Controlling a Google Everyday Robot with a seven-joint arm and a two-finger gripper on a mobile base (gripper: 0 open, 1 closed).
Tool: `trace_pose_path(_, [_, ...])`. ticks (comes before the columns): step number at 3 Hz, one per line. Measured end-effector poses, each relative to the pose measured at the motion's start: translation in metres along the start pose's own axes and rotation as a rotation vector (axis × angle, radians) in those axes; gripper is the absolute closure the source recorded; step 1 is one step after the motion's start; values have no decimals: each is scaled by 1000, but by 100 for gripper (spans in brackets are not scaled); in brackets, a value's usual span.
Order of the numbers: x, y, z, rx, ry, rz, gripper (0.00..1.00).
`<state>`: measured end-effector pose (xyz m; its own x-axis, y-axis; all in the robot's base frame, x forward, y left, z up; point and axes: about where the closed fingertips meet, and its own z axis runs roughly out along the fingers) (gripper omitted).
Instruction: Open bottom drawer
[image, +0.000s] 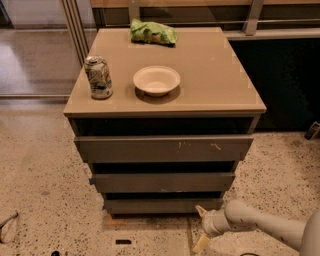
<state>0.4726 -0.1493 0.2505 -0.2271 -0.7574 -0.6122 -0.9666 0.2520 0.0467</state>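
The bottom drawer (162, 205) is the lowest and slimmest of three grey-brown fronts in the cabinet, plain and without a handle. It sits pushed in under the middle drawer (164, 182). My gripper (200, 227) is low near the floor, in front of the bottom drawer's right part. Its two pale fingers (201, 210) are spread apart, one up by the drawer's lower corner and one down toward the floor. It holds nothing and I cannot tell whether it touches the drawer.
The top drawer (164, 148) has white scratch marks. On the cabinet top (215, 80) stand a can (98, 77), a white bowl (156, 80) and a green bag (152, 32). The floor is speckled stone; a dark opening lies to the right.
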Motion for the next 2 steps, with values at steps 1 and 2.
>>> trace_pose_path(1, [0, 0, 0, 0, 0, 0, 0])
trace_pose_path(2, [-3, -10, 7, 41, -12, -84, 0])
